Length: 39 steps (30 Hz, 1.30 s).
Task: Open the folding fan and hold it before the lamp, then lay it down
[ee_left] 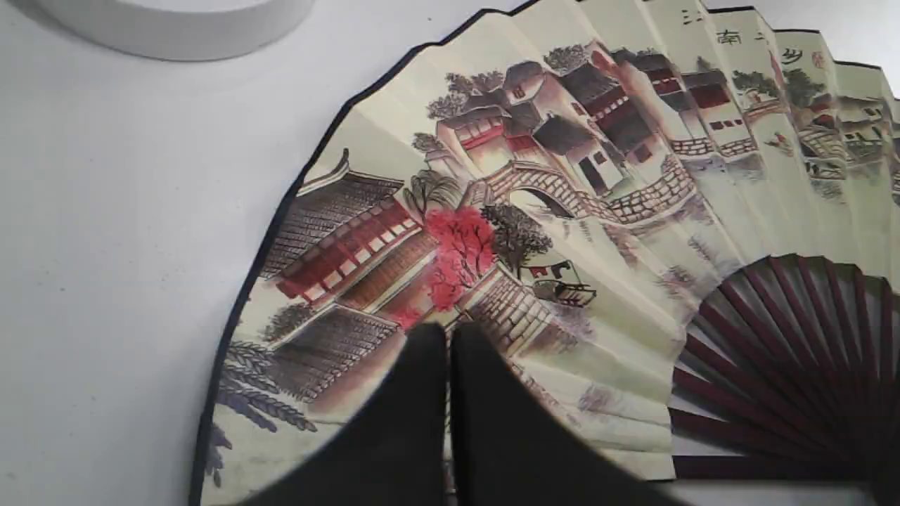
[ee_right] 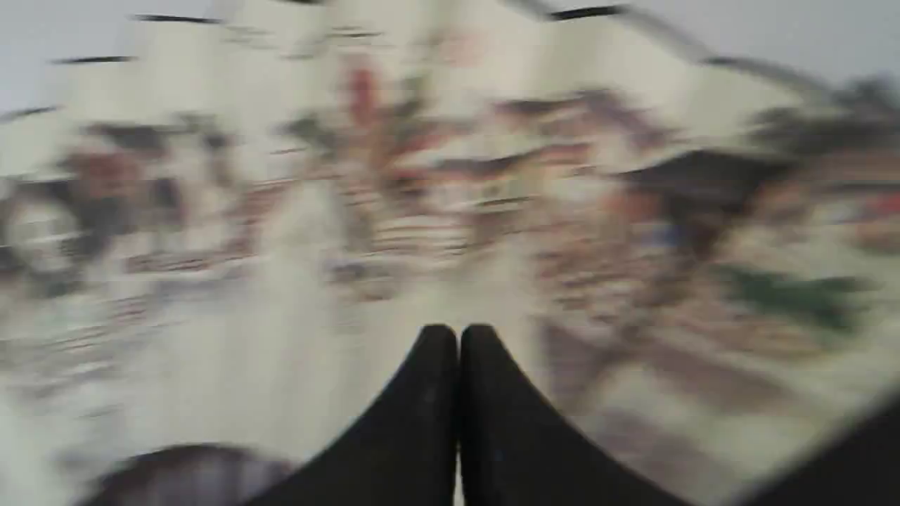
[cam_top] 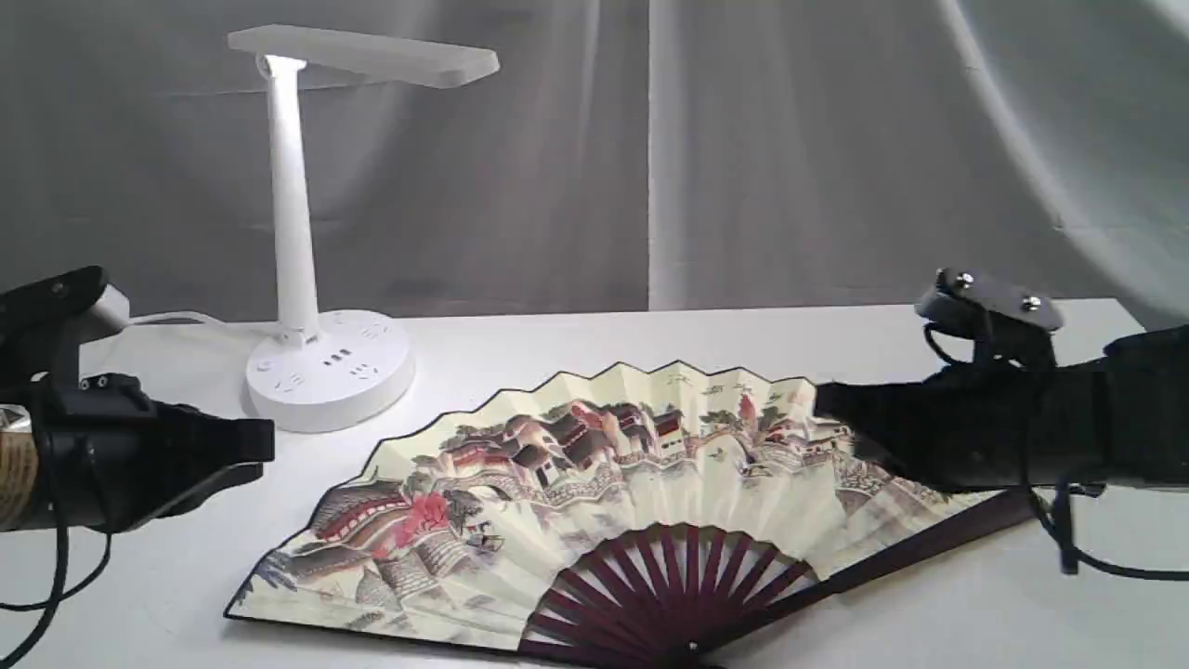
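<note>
1. Counter (cam_top: 576, 339): white, flat, and carries everything listed below.

2. Folding fan (cam_top: 594, 465): spread to a full arc and lying flat on the counter, painted side up, with the pivot toward the near edge. It sits in front of the lamp and to its right, apart from the base.

3. Lamp (cam_top: 293, 214): upright at the back left, with its flat head reaching out over the counter. A white cord (cam_top: 176, 319) trails off to the left.

4. Right end effector (cam_top: 827, 404): clenched on nothing, hanging low over the fan's right-hand folds. Its wrist view is blurred, but it does not touch the paper.

5. Left end effector (cam_top: 265, 444): clenched and empty, just beside the fan's left edge and above it.

6. Guard rib (cam_top: 910, 548): dark maroon, and the stiffest part to grip.

Handling note: opening looks done. Whether this is the final laying-down or the pause before lifting cannot be told. For lifting, pinch the guard ribs, never the paper, raising both sides together so the arc stays spread.

Containers: none in view. The sockets (cam_top: 339, 358) on the lamp base show no plug.
</note>
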Tool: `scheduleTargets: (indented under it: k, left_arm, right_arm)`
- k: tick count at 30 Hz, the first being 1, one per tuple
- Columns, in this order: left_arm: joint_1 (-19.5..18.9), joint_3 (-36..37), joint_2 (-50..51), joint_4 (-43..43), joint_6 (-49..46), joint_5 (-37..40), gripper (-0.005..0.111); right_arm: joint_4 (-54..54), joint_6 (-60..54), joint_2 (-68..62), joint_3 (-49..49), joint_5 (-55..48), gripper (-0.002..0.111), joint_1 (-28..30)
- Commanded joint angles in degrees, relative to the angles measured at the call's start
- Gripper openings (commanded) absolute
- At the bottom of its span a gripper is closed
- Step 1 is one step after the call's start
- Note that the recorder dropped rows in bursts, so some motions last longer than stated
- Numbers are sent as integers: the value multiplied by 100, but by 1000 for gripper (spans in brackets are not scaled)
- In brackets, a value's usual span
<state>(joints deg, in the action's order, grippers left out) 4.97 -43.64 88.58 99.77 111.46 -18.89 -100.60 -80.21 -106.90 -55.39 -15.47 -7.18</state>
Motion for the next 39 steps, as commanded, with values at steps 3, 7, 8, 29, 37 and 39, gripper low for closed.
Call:
scheduleTargets:
  k: [3, 7, 8, 29, 37, 39]
  left_arm:
    - [38, -5, -43, 18, 114, -280, 0]
    - [38, -5, -43, 18, 113, -592, 0]
    - [38, -5, -43, 18, 127, -682, 0]
    - [27, 167, -57, 18, -166, 1729, 0]
    - [27, 764, -389, 18, 96, 440, 0]
    - [27, 807, -431, 18, 947, -532, 0]
  right_arm:
    - [66, 1119, 53, -327, -3199, 0, 33]
    - [694, 1553, 53, -689, -4062, 0, 33]
    - [1724, 2139, 53, -887, -3983, 0, 33]
    - [11091, 9321, 65, -1698, -2961, 0, -26]
    - [11044, 9128, 65, -1165, -1936, 0, -26]
    - [11044, 9064, 65, -1014, -1776, 0, -26]
